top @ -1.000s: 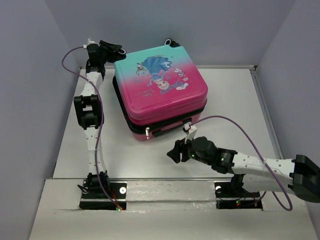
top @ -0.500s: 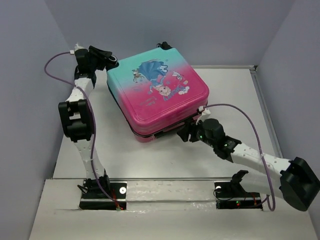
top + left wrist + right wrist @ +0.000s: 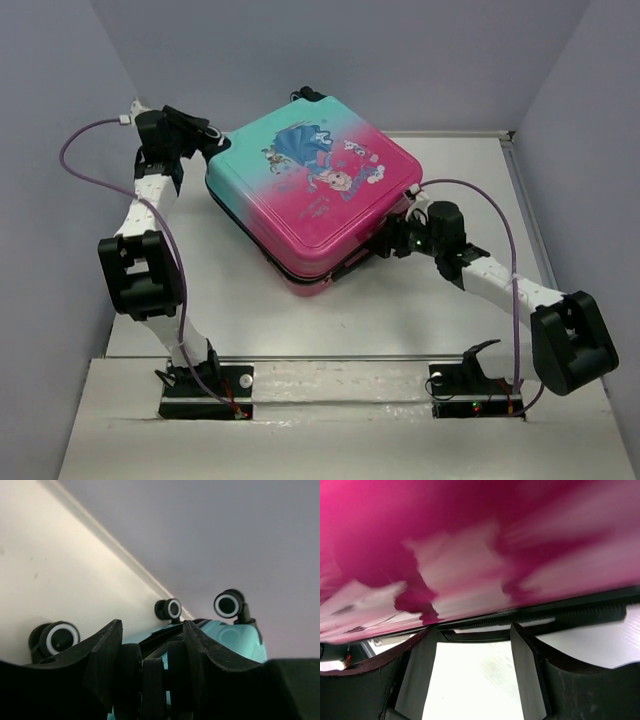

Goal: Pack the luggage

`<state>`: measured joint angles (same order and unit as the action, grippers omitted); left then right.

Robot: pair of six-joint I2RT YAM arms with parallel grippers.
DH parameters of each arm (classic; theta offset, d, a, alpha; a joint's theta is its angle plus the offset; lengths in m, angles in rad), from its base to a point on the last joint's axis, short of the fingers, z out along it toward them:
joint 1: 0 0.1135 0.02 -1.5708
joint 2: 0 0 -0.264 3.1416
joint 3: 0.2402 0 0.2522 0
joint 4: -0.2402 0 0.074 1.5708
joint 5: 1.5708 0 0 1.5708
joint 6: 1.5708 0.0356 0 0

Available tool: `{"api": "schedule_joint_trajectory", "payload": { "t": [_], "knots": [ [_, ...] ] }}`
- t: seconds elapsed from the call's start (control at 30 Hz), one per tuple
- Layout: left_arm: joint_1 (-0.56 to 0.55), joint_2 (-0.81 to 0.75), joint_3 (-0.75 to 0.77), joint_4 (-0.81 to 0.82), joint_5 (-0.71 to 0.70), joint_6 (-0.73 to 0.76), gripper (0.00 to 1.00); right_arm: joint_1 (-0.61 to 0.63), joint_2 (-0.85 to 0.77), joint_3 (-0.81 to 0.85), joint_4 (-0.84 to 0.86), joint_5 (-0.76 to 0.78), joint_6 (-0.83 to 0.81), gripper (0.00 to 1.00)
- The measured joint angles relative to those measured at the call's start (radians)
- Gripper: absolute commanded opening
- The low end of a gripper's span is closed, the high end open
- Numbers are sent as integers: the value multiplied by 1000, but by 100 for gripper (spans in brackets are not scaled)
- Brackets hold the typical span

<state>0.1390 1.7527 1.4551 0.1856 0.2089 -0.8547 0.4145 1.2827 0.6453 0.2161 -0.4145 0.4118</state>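
The luggage (image 3: 315, 190), a pink-to-teal hard-shell case with a cartoon print, lies flat and closed on the table, turned corner-on. My left gripper (image 3: 208, 135) is at its far-left teal corner, shut on a black wheel (image 3: 150, 675) there. Other wheels (image 3: 61, 636) (image 3: 229, 603) show beyond it in the left wrist view. My right gripper (image 3: 390, 245) is open at the near-right side, its fingertips against the pink shell (image 3: 470, 555) and black zipper band (image 3: 570, 612). The case's black handle lies between its fingers.
The white table (image 3: 470, 180) is closed in by grey walls at the left, back and right. A raised strip (image 3: 330, 365) runs along the near edge above both arm bases. Purple cables loop over each arm.
The luggage has turned counterclockwise on the table. My left gripper swung left with its corner. My right gripper moved from the front of the table up to the case's near-right side.
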Motion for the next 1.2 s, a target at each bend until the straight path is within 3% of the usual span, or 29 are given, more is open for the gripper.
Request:
{"api": "schedule_joint_trajectory", "payload": {
  "t": [0.23, 0.33, 0.4, 0.43, 0.5, 0.57, 0.8, 0.87, 1.03, 1.2],
  "knots": [
    [13, -150, -323, 35, -95, -48, 6, -176, 80, 49, -37, -123, -30, 65],
    [14, -215, -377, 34, -121, -48, 6, -206, 80, 60, -37, -129, -40, 63],
    [14, -240, -402, 34, -131, -49, 6, -212, 51, 57, -33, -141, -37, 59],
    [14, -243, -406, 32, -131, -49, 6, -212, 39, 52, -28, -149, -30, 50],
    [14, -242, -406, 32, -129, -53, 6, -207, -45, 14, 14, -182, -12, 45],
    [14, -240, -401, 27, -122, -60, 6, -189, -132, -48, 79, -212, 6, 32],
    [14, -203, -301, -57, -107, -50, 6, -68, -159, -153, 128, -238, -3, 24],
    [14, -192, -260, -74, -102, -43, 6, -31, -132, -154, 142, -231, -15, 24],
    [14, -151, -196, -97, -85, -27, 6, 54, -47, -154, 197, -187, -56, 47],
    [19, -87, -175, -108, -72, -21, 6, 69, 29, -154, 275, -169, -89, 52]
  ]
}}
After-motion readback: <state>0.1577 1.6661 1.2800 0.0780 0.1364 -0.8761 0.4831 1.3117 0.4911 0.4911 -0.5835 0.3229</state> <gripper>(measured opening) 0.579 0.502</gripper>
